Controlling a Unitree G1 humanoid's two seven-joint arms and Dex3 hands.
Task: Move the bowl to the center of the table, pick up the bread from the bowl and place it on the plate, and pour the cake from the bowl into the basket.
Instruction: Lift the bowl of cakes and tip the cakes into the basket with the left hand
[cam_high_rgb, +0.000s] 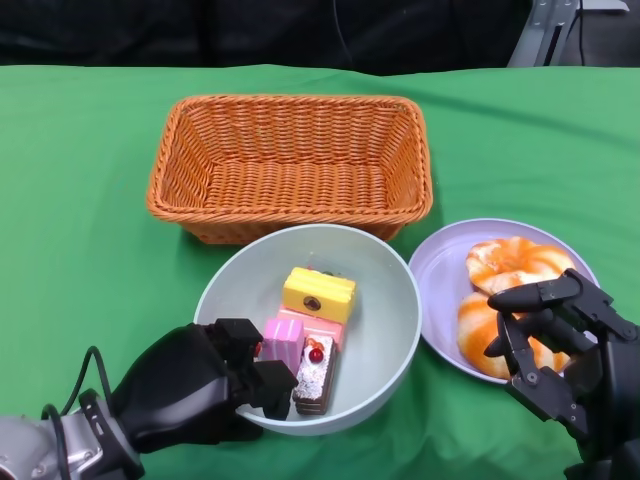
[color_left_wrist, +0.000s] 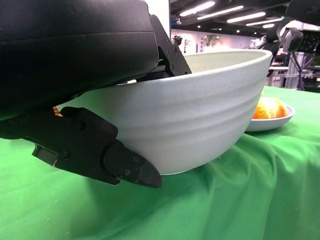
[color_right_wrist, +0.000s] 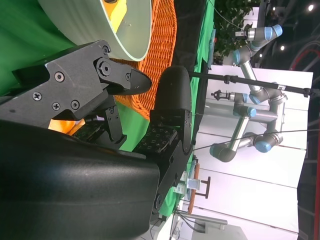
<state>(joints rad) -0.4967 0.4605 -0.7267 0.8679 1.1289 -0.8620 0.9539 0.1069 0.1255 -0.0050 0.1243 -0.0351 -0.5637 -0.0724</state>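
The pale green bowl (cam_high_rgb: 385, 320) sits at lower centre of the head view on the green-covered bench (cam_high_rgb: 80, 200), just in front of the wicker basket (cam_high_rgb: 290, 165) at upper centre. The left robot hand (cam_high_rgb: 205, 385) grips the bowl's near rim at lower left, fingers hooked over the edge inside and the rest of the hand pressed to the outer wall, as the left wrist view confirms. Inside lie the cake pieces: a yellow block (cam_high_rgb: 318, 293), a pink slice (cam_high_rgb: 284, 342) and a white-and-brown slice with a cherry (cam_high_rgb: 315, 372). At lower right, the bread (cam_high_rgb: 510, 265), two orange-glazed rolls, already rests on the lilac plate (cam_high_rgb: 440, 275); the right robot hand (cam_high_rgb: 550, 340) hovers over it, fingers closed and holding nothing.

The bowl looks rigid, ribbed outside and likely slippery, so the rim pinch appears the surest hold; tipping it over the basket probably calls for a firm clamp. The cake pieces look light and loose, and would likely slide out together once the bowl tilts.
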